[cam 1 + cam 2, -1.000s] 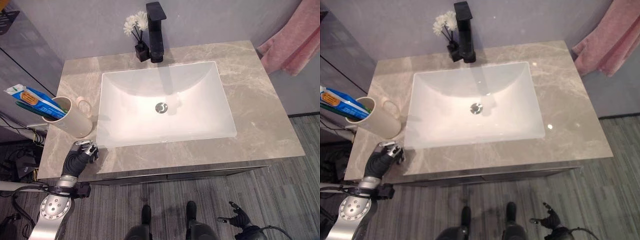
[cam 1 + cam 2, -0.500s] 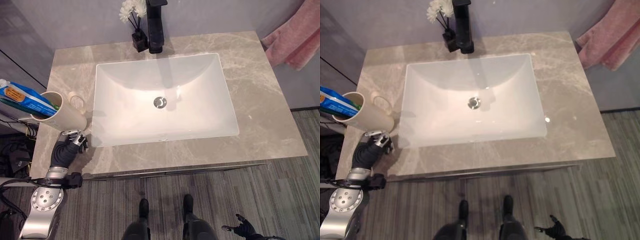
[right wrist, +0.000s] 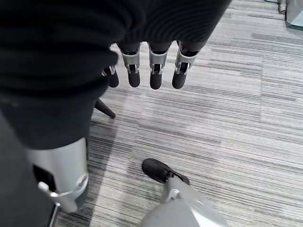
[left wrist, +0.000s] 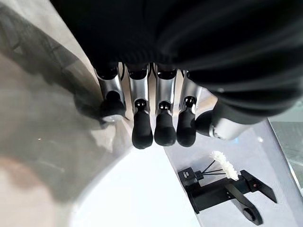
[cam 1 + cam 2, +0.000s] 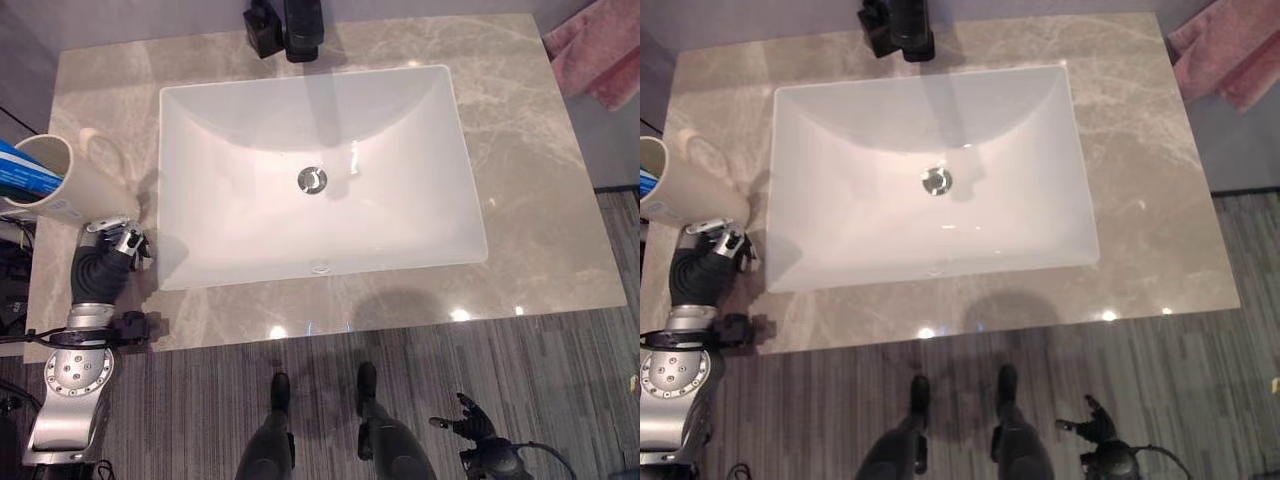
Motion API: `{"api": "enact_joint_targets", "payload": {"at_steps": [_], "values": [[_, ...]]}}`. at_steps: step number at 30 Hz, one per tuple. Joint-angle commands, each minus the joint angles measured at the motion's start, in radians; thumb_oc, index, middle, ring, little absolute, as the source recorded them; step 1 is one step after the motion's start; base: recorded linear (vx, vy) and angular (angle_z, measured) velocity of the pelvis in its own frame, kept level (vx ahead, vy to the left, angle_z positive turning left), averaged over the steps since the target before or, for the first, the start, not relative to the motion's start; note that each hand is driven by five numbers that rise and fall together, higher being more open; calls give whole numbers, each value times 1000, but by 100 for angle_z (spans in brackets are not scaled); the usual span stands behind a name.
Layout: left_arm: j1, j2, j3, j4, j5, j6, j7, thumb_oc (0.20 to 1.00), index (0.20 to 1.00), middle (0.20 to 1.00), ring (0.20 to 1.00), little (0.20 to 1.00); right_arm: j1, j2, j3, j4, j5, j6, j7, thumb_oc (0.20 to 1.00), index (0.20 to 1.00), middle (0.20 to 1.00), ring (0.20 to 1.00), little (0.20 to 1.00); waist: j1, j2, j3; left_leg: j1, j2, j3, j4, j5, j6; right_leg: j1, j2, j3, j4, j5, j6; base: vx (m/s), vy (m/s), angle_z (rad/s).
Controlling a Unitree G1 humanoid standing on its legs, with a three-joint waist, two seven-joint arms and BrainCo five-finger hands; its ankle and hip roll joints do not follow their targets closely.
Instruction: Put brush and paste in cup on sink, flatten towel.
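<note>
- The right hand [image 5: 470, 425] hangs low over the striped floor [image 5: 560, 390], well in front of the desk [image 5: 540, 230]; its fingers [image 3: 155, 75] are spread loosely and hold nothing.
- The left hand [image 5: 118, 243] rests at the desk's front left corner, just in front of the cup [image 5: 68, 185]; its fingers [image 4: 142, 127] are bent downward over the marble, side by side, and grip nothing.
- The cup stands at the left edge of the desk, beside the sink [image 5: 320, 175], upright with its handle toward the basin.
- The blue toothpaste tube [image 5: 22, 168] sticks out of the cup's mouth; I cannot make out the brush.
- A black tap [image 5: 303, 28] stands behind the sink.
- The pink towel [image 5: 605, 50] hangs bunched past the far right corner.
</note>
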Motion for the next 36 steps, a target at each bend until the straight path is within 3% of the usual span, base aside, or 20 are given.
{"api": "enact_joint_targets", "payload": {"at_steps": [1, 13, 26, 36], "values": [[-13, 36, 12, 68, 27, -10, 29, 200, 200, 200, 200, 200, -4, -17, 1, 7, 0, -8, -26, 1000, 1000, 1000, 1000, 1000, -27, -27, -15, -37, 24, 29, 0, 39, -3, 25, -53, 38, 68, -78, 39, 0, 0, 0], [-64, 39, 1, 98, 35, -22, 60, 200, 200, 200, 200, 200, -18, -6, 27, 15, 5, -8, -25, 1000, 1000, 1000, 1000, 1000, -24, -41, -16, -35, 14, 45, 0, 22, 3, 25, -54, 59, 40, -67, 45, 29, 15, -5], [138, 1, 41, 58, -65, -26, -44, 200, 200, 200, 200, 200, -4, 10, -2, 104, -12, 2, -19, 1000, 1000, 1000, 1000, 1000, -2, -17, -90, 34, 0, 55, 0, -9, 12, 102, -73, 47, 16, -74, 53, 32, 12, -3], [133, 26, 77, 112, -114, -24, -32, 200, 200, 200, 200, 200, 3, -6, 10, 105, -30, 8, -9, 1000, 1000, 1000, 1000, 1000, -5, -14, -64, 17, -6, 61, 0, -1, 17, 82, -76, 57, 2, -61, 50, -34, 10, 0]]}}
